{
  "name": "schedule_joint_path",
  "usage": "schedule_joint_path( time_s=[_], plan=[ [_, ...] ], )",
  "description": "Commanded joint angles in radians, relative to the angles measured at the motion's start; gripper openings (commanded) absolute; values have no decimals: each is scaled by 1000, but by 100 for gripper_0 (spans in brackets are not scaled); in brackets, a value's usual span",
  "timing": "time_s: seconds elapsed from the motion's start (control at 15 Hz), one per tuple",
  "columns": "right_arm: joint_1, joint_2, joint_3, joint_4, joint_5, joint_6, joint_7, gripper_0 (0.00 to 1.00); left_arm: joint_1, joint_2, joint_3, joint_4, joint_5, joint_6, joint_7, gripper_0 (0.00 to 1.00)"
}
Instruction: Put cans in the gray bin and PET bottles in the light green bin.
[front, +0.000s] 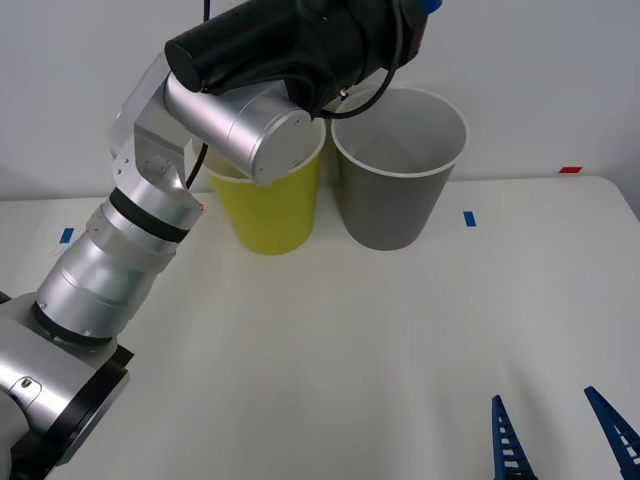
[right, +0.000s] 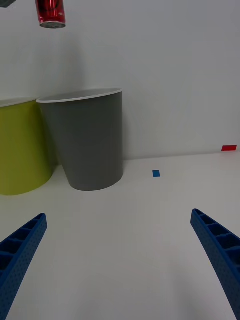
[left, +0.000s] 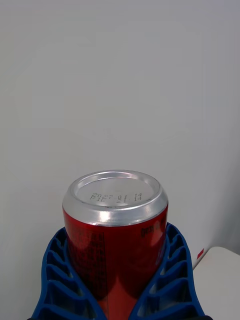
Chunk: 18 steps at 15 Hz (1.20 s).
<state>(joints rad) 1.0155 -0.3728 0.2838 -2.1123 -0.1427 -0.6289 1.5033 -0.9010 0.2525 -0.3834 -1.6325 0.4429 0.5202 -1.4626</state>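
Red and shiny, the can (left: 115, 235) sits clamped between the left gripper (left: 116, 280)'s blue fingers (left: 60, 280), held high above the far side of the table (front: 350, 340), over the bins and, by the right wrist view, near the gray bin (front: 400, 170)'s left edge. Judging by this, the can is picked up and carried but not yet dropped, so release into the gray bin remains; the green bin (front: 270, 205) stands just left of it, its inside hidden by the arm. At the near right the right gripper (front: 565, 440) waits idle, fingers spread wide.
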Motion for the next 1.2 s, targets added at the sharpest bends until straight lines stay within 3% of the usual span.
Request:
schedule_joint_path(
  time_s=[0.07,0.4,0.93,1.2],
  plan=[
    [0,0,0,0,0,0,0,100,-4,-35,-6,63,-9,-62,-1,0],
    [0,0,0,0,0,0,0,100,-9,-41,-20,140,-36,-118,-15,0],
    [0,0,0,0,0,0,0,100,-9,-52,-54,154,-47,-157,25,0],
    [0,0,0,0,0,0,0,100,-9,-62,-71,224,-47,-253,38,0]
  ],
)
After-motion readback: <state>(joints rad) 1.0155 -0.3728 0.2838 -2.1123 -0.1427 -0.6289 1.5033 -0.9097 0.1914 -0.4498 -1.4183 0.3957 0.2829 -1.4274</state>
